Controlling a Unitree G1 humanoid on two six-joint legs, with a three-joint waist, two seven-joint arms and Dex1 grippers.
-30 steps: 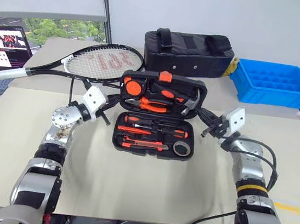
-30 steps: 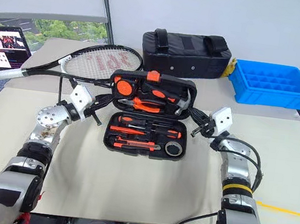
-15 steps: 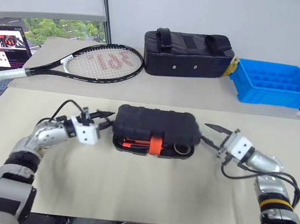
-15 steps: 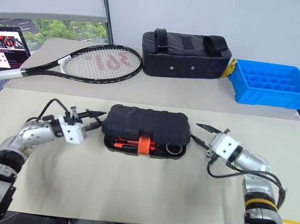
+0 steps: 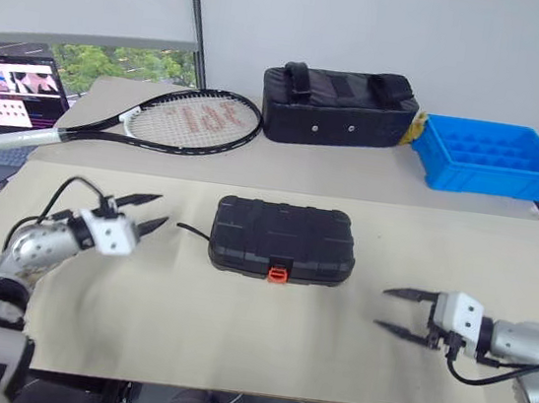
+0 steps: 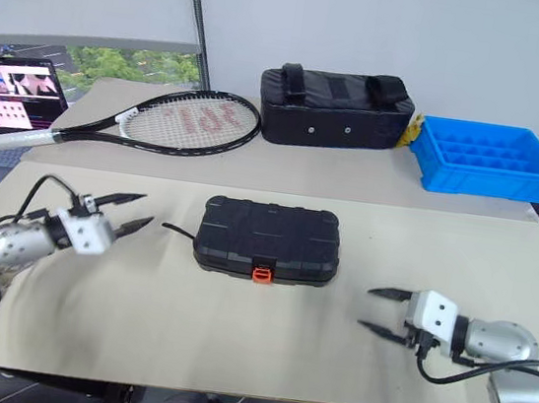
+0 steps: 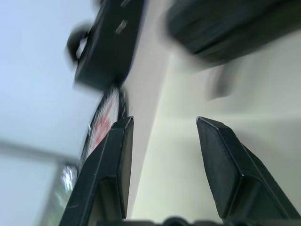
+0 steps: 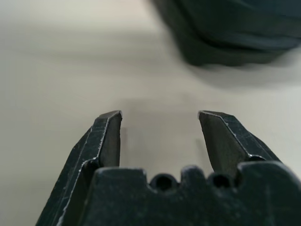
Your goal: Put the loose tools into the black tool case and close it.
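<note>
The black tool case (image 5: 283,238) is lying flat and shut in the middle of the pale surface (image 5: 233,326), its lid down and its orange latch (image 5: 278,274) sitting at the near edge, facing the robot. No tool is lying loose around it. A thin black cable (image 5: 193,230) is trailing on the surface just beside the case's left end.

The left hand (image 5: 149,211) is hovering to the left of the case, apart from it, its two black fingers standing spread with a clear gap between them and gripping nothing; they are pointing toward the case's left end. In the left wrist view the fingers (image 7: 110,165) are likewise parted over bare surface, with the case blurred ahead.

The right hand (image 5: 397,310) is sitting low over the surface to the right of the case and nearer the robot, well apart from it. Its fingers are also held apart and empty, pointing leftward. The right wrist view is showing the same gap between the fingers (image 8: 107,136), with a corner of the case (image 8: 225,33) beyond.

Farther back, on a second surface, a tennis racket (image 5: 161,118) is lying to the left, a black fabric bag with handles (image 5: 340,106) is standing in the middle, and a blue plastic bin (image 5: 489,156) is sitting to the right. A laptop with a lit screen (image 5: 15,94) is standing at the far left.
</note>
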